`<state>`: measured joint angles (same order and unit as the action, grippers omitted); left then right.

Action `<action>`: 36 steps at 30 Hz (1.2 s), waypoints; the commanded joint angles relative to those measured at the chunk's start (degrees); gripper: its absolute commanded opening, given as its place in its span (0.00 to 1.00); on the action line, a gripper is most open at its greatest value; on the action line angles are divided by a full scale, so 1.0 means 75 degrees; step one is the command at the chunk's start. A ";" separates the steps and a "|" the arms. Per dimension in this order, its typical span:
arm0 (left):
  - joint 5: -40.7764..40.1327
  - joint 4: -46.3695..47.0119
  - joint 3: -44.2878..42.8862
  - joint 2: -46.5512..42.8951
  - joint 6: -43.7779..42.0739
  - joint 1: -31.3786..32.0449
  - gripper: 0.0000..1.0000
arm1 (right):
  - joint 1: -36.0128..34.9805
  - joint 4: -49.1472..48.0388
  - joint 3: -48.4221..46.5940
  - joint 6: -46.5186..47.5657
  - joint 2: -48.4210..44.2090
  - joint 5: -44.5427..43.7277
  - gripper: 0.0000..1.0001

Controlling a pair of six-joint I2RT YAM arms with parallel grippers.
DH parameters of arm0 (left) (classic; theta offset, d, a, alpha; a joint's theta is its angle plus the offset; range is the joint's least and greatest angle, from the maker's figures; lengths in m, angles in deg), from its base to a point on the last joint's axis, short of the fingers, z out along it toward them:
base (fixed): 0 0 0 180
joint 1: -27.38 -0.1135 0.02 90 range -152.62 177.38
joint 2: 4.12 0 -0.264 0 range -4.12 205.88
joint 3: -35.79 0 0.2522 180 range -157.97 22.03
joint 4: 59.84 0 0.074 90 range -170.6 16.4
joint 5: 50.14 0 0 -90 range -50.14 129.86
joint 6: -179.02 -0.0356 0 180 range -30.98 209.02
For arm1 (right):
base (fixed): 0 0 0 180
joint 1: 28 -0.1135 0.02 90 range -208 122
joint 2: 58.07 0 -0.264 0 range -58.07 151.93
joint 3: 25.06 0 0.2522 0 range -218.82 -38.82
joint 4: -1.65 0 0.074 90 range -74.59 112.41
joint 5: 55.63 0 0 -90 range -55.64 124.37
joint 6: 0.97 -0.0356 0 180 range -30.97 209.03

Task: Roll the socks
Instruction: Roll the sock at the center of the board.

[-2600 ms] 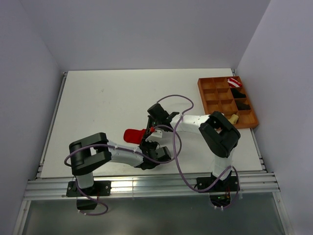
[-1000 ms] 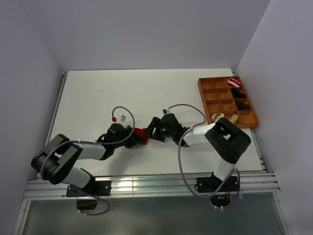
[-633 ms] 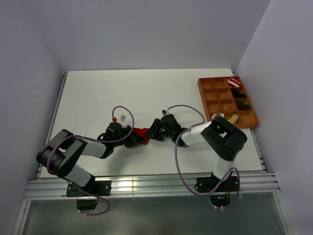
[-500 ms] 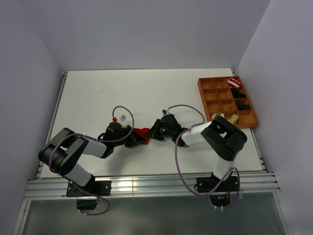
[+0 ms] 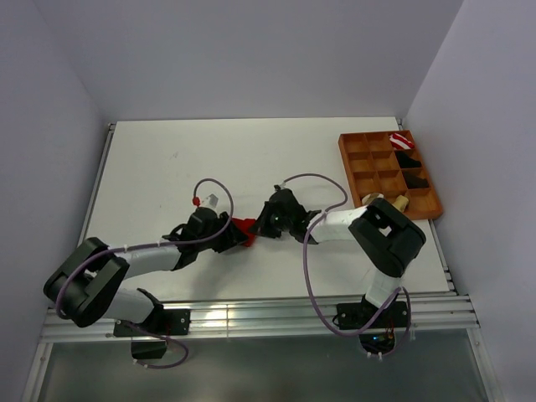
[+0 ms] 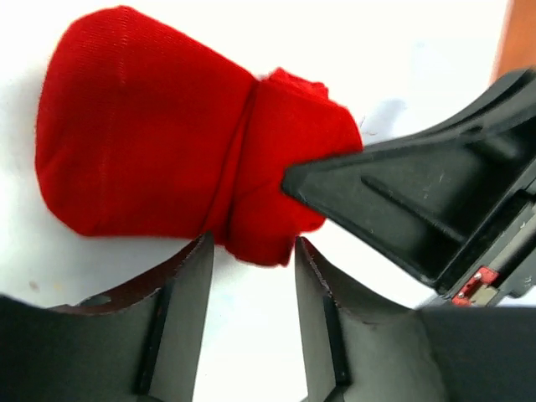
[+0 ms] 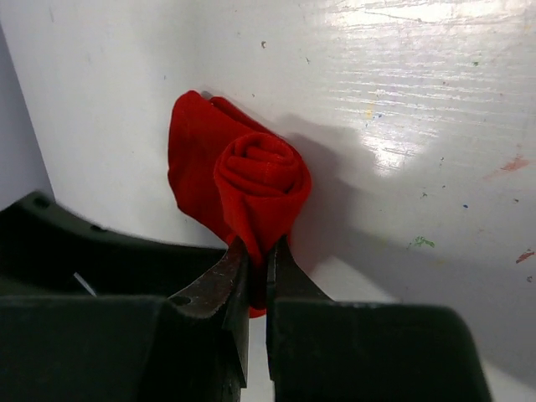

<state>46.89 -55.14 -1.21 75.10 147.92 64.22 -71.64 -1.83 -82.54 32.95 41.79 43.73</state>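
Observation:
The red sock lies on the white table between my two grippers, wound into a tight roll with a loose flap behind it. My right gripper is shut on the near end of the roll, pinching the fabric between its fingers. My left gripper stands open, its fingertips just at the lower edge of the red sock without clamping it. In the left wrist view the right gripper's black finger presses into the sock from the right. A tan sock lies by the tray's near edge.
An orange compartment tray sits at the far right, holding a red-and-white striped bundle and black bundles. Grey walls close in the table on three sides. The right arm's elbow stands close to the tray's near edge.
The right gripper has closed onto the red roll. The left jaws have parted from the sock, and the left arm has stretched lower and further left at the elbow.

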 commanded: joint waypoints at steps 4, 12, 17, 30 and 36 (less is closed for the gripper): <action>-0.3816 -0.2773 -0.1304 -0.0695 -0.0809 0.1894 0.53 | -0.0076 0.1981 -0.0790 0.0398 -0.0142 -0.0546 0.00; -0.7532 -0.3597 -0.2488 0.0100 -0.1489 0.4168 0.57 | -0.0123 0.2485 -0.1189 0.0433 0.0127 -0.0288 0.00; -0.8682 -0.4358 -0.3333 0.1317 -0.1536 0.4977 0.58 | -0.0123 0.2521 -0.1260 0.0457 0.0186 -0.0147 0.00; -0.9503 -0.4559 -0.4119 0.2890 -0.1923 0.5084 0.59 | -0.0123 0.2438 -0.1318 0.0515 0.0280 0.0122 0.00; -0.9316 -0.4593 -0.4213 0.3382 -0.1760 0.4967 0.57 | -0.0123 0.2450 -0.1354 0.0516 0.0350 0.0192 0.00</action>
<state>-23.03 -88.80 -30.41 99.04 135.37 102.08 -71.77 14.13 -91.22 35.77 42.95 45.30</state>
